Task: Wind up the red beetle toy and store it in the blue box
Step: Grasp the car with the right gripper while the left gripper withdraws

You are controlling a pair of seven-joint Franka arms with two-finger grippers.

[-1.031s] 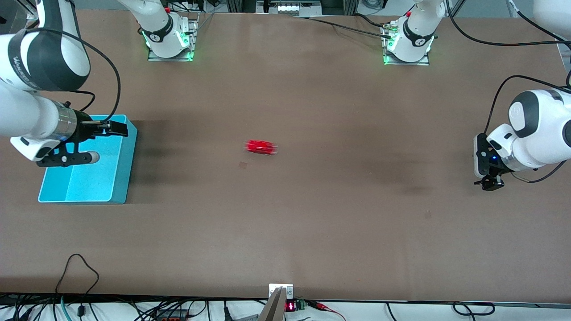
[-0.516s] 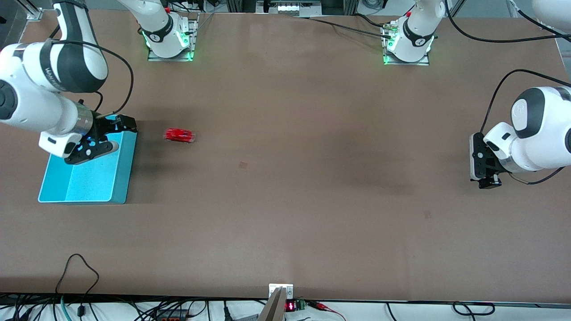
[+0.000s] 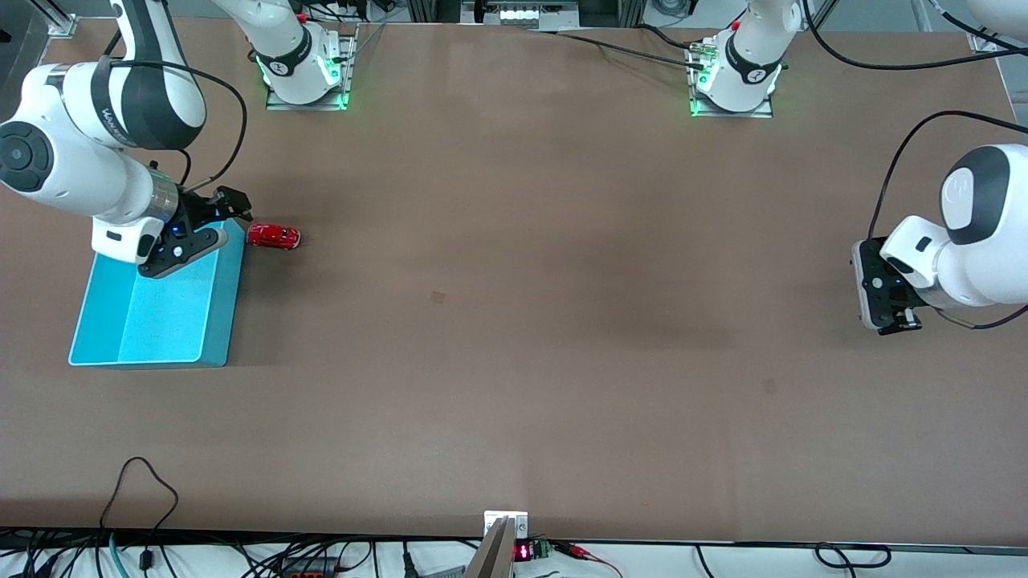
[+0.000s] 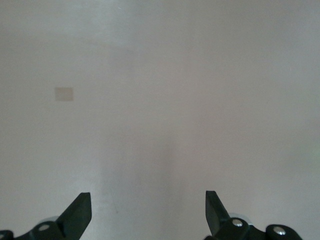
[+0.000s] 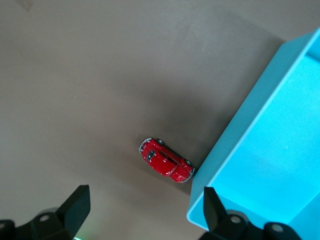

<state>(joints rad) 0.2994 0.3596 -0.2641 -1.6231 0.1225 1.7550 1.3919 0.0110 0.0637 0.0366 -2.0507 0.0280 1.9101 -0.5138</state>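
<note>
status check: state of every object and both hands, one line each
red beetle toy: upright on its wheels on the table, outside the bin, its end against the blue box's outer wall, not held.
blue box: upright, open-topped, nothing visible inside.
right hand: open, empty, over the box corner beside the toy.
left hand: open, empty, over bare table at the left arm's end, rising.

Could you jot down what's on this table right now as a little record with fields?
toy: red beetle toy on the table, against the blue box's outer wall
box: blue box at the right arm's end, nothing visible inside
right gripper: open, over the box's corner beside the toy
left gripper: open, rising over bare table at the left arm's end
</note>
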